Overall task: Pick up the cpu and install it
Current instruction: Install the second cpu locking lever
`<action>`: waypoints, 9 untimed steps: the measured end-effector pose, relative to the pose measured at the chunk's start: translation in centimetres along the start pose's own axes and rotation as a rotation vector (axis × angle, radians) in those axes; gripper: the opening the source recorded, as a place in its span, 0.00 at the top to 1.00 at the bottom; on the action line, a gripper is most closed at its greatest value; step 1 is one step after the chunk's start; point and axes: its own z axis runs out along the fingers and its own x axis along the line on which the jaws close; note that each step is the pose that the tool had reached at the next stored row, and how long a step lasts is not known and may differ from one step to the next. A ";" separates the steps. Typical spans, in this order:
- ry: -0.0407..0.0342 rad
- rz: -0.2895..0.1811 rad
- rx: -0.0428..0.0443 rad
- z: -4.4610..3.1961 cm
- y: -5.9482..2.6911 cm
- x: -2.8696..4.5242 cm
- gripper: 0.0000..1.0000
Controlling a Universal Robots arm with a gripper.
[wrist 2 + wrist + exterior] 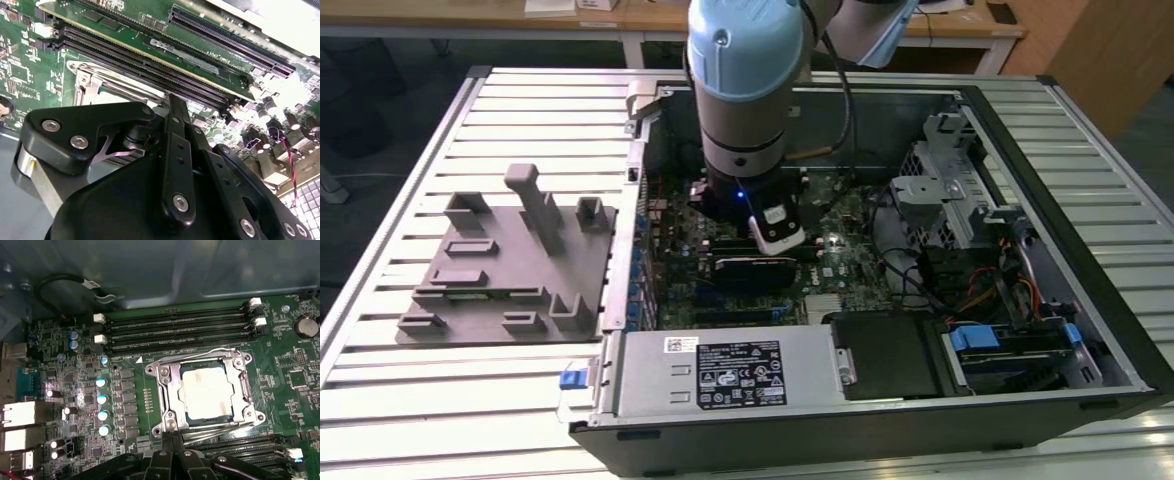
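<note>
Silvery square cpu (pixel 206 395) lies seated inside your motherboard's metal socket frame (pixel 165 390); your black gripper (pixel 172 452) hovers just beside that frame, jaws pressed together, holding nothing.

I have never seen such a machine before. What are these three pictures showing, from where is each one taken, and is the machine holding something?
The machine is a robot arm, light blue and grey, reaching down into an open computer case that lies on a slatted metal table. The exterior view looks at the whole scene from outside. Toward that view's left, beside the case, sits a grey plastic fixture tray.

The two wrist views come from cameras riding on the arm. In both you see the black end effector close above the green motherboard. The first wrist view shows the cpu, a silvery square chip, lying inside its metal socket frame, with long memory slots next to it.

The end effector appears to hold nothing; the cpu already rests in the socket. Whether the frame is latched down, I cannot tell.
</note>
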 end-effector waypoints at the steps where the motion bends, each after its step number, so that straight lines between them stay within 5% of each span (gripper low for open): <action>1: 0.0008 0.000 -0.0063 0.00 -0.11 -0.02 0.89; 5: 0.0026 0.001 -0.0192 -0.04 -0.79 -0.11 0.89; 9: 0.0056 0.002 -0.0418 0.11 -1.16 -0.07 0.89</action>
